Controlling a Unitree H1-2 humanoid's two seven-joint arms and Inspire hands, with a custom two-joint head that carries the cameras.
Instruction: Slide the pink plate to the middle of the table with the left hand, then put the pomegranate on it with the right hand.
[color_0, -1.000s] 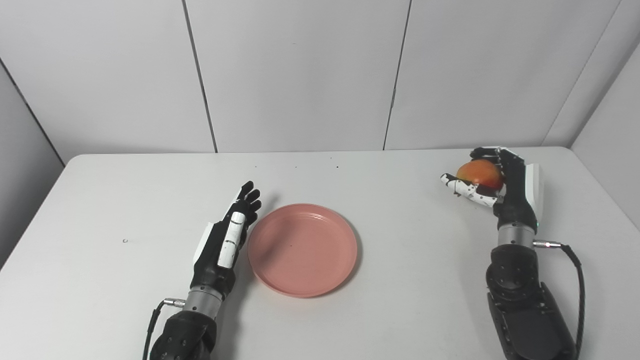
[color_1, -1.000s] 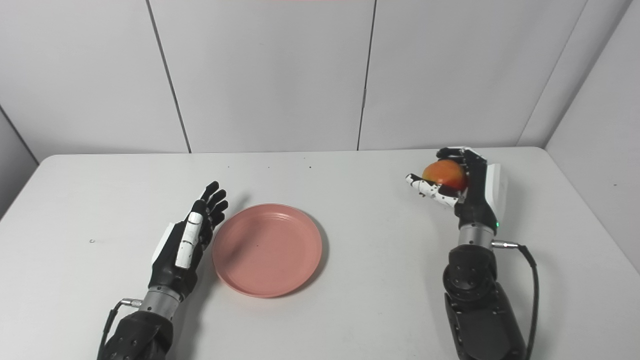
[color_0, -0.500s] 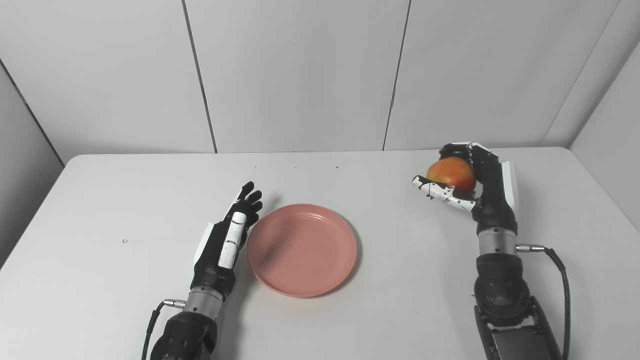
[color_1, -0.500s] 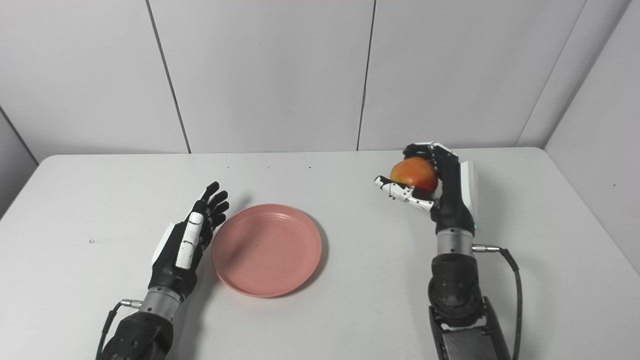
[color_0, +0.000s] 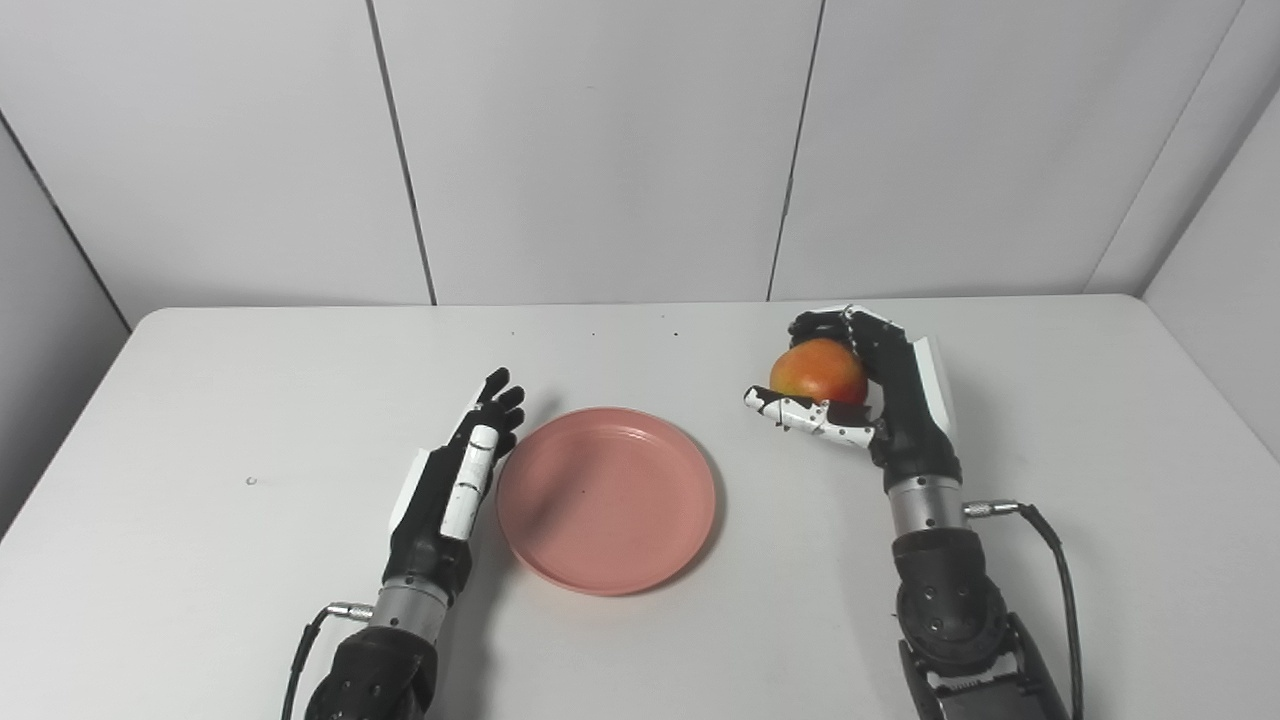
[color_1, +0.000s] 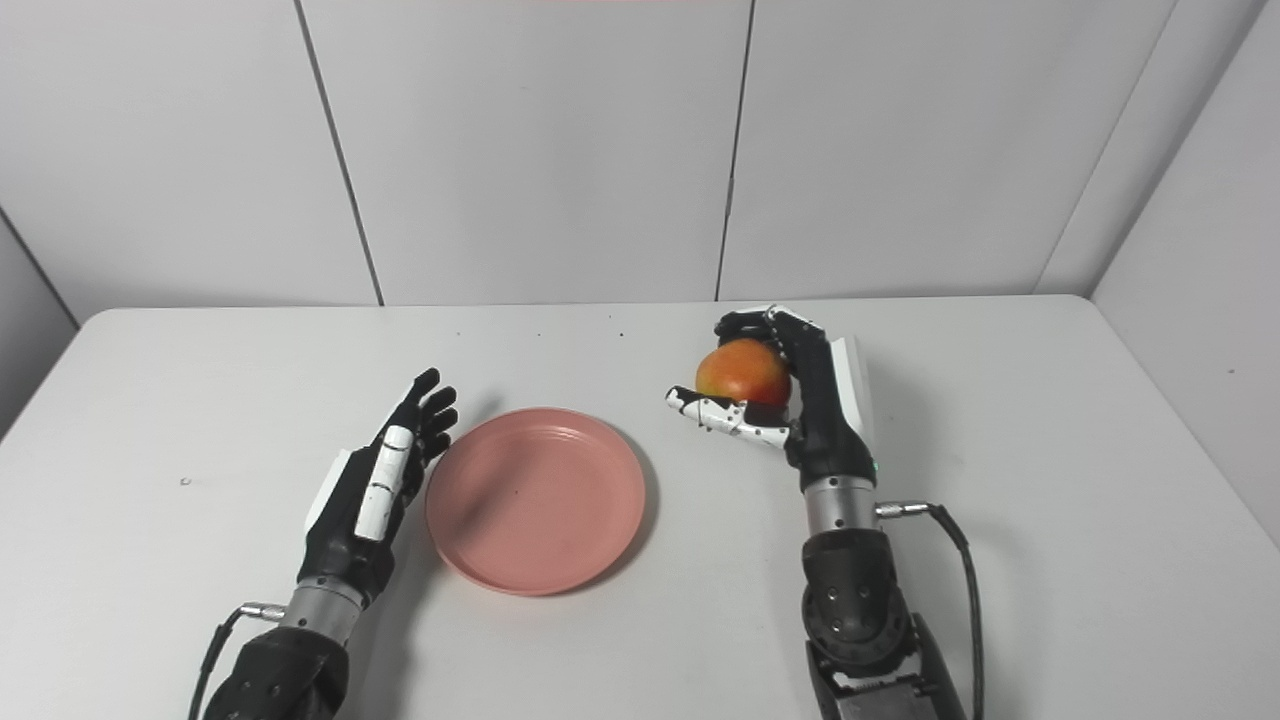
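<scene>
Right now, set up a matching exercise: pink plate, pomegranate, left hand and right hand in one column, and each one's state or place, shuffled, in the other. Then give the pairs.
Things:
1. pink plate
2. pomegranate
3. left hand
4. right hand

States or places:
A. open, at the plate's left edge
B. held up off the table, right of the plate
C. lying bare near the middle of the table
D. shut on the fruit

Pairs: 1-C, 2-B, 3-A, 4-D

Pink plate (color_0: 605, 498), red-orange pomegranate (color_0: 818, 371), white table (color_0: 200, 400).
</scene>
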